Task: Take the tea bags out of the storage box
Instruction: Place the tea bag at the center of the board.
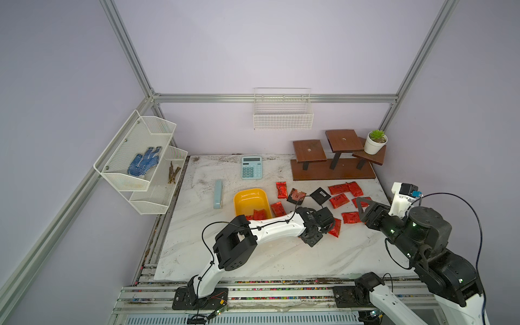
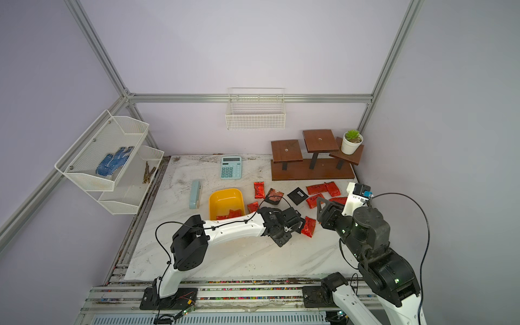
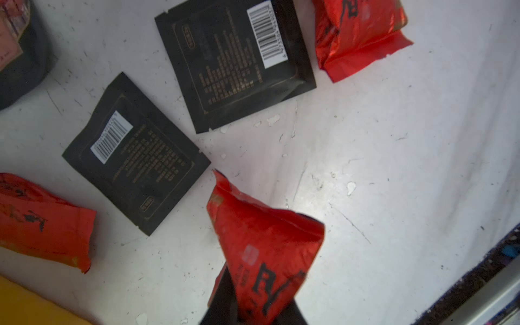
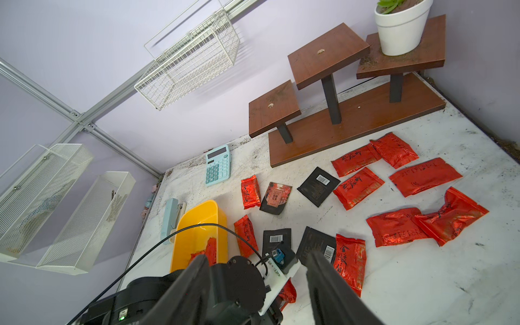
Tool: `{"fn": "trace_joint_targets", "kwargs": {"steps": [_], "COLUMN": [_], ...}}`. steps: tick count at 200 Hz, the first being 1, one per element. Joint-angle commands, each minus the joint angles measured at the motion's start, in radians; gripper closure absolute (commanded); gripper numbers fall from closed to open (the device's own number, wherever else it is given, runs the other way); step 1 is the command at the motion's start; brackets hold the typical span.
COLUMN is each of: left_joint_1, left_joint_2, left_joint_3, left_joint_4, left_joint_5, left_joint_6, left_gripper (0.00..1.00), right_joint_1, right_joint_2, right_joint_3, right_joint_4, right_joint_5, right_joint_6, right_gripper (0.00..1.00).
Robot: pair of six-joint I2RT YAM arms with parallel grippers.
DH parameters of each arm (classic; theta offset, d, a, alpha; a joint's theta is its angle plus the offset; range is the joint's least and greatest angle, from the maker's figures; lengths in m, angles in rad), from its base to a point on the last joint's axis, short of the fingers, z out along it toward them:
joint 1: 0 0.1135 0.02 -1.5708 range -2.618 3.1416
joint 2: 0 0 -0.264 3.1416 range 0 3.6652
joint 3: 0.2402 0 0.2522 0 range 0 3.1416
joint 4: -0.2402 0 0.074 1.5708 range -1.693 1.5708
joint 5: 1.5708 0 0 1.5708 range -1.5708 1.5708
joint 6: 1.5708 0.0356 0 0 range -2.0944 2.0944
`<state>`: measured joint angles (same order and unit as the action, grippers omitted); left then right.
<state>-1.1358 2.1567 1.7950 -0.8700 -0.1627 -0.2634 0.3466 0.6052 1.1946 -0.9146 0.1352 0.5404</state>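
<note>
Your left fingers clench a red foil sachet over the counter's middle, clear of the yellow tub, likely to drop it among the other tea bags. Your right fingers gape, empty.

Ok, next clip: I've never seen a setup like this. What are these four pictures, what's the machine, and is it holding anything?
Two robot arms stand at the near edge of a marble table, each ending in a two-fingered gripper. Two pictures look down on the whole scene from overhead; the other two come from a camera on each wrist. On the table sit a yellow storage box, a calculator, a pale blue stapler and a wooden stand with a potted plant. Red and black tea bags lie scattered beside the box; a few red bags are inside it. The left gripper is shut on a red tea bag, seen close up in its wrist view. The right gripper hangs open and empty.
</note>
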Motion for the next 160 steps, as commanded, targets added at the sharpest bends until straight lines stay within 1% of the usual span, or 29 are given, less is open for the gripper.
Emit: {"fn": "trace_joint_targets", "kwargs": {"steps": [1, 27, 30, 35, 46, 56, 78, 85, 110, 112, 160], "left_joint_1": [-0.011, -0.027, -0.028, -0.031, -0.034, -0.035, -0.035, -0.035, -0.035, -0.035, -0.035], "left_joint_2": [0.045, 0.092, 0.096, 0.105, 0.119, 0.130, 0.142, 0.141, 0.125, 0.123, 0.002], "left_joint_3": [0.057, 0.091, 0.094, 0.098, 0.101, 0.100, 0.089, 0.083, 0.064, 0.061, 0.028], "left_joint_4": [0.030, 0.047, 0.047, 0.048, 0.054, 0.061, 0.074, 0.080, 0.093, 0.096, 0.128], "left_joint_5": [-0.045, -0.056, -0.056, -0.057, -0.052, -0.042, -0.007, 0.007, 0.019, 0.018, 0.000], "left_joint_6": [0.042, 0.046, 0.069, 0.074, 0.075, 0.069, 0.057, 0.056, 0.056, 0.036, 0.020], "left_gripper": [0.85, 0.85, 0.84, 0.84, 0.82, 0.74, 0.50, 0.46, 0.42, 0.42, 0.37], "right_joint_1": [-0.004, -0.004, -0.004, -0.005, -0.004, -0.003, -0.004, -0.004, -0.004, -0.004, -0.004], "right_joint_2": [-0.013, -0.018, -0.019, -0.022, -0.025, -0.025, -0.029, -0.031, -0.029, -0.029, -0.024], "right_joint_3": [-0.005, -0.011, -0.013, -0.016, -0.019, -0.023, -0.029, -0.030, -0.031, -0.030, -0.013], "right_joint_4": [-0.016, -0.019, -0.020, -0.021, -0.020, -0.020, -0.021, -0.020, -0.020, -0.021, -0.019], "right_joint_5": [0.023, 0.024, 0.024, 0.024, 0.023, 0.023, 0.023, 0.023, 0.018, 0.017, 0.010], "right_joint_6": [0.006, 0.007, 0.007, 0.007, 0.009, 0.008, 0.012, 0.013, 0.015, 0.015, 0.016], "right_gripper": [0.40, 0.39, 0.39, 0.39, 0.39, 0.39, 0.39, 0.39, 0.39, 0.39, 0.38]}}
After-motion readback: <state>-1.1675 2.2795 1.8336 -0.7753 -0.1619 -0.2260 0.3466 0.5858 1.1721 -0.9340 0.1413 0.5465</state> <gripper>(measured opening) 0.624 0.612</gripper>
